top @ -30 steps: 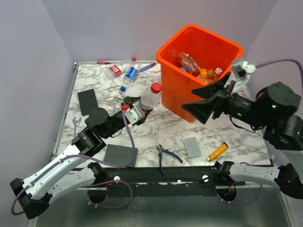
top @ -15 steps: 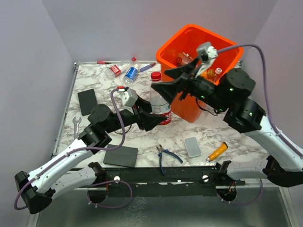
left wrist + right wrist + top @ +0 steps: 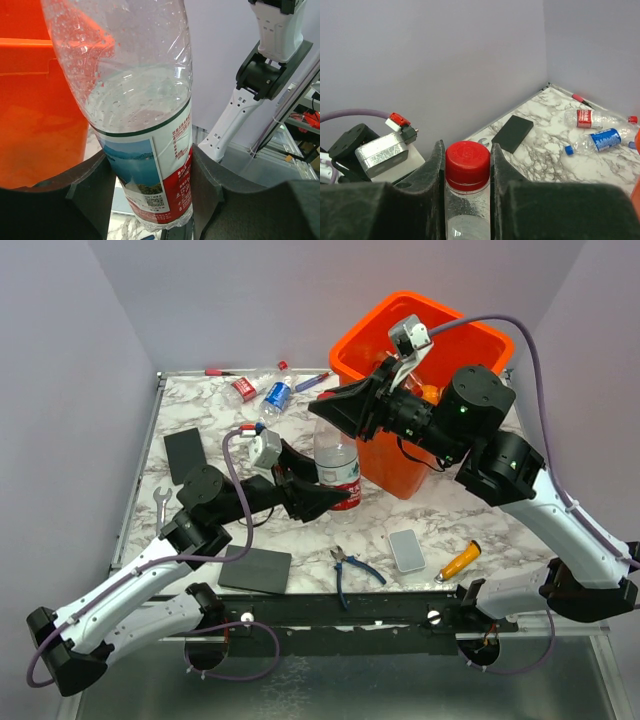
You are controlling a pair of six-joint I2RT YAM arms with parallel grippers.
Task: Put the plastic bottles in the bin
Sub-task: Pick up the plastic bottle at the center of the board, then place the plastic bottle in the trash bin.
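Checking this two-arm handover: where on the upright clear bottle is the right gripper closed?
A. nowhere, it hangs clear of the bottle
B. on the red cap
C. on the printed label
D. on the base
B: in the right wrist view the right gripper has a finger pressed against each side of the red cap, while the left gripper holds the bottle lower down, at its label.

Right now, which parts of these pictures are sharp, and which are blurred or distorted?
Top view: even light, all sharp. Left wrist view: the bottle label is sharp, the bin behind its clear wall looks warped, the dark fingers lack detail. Right wrist view: the cap is clear, the near fingers are blurred.
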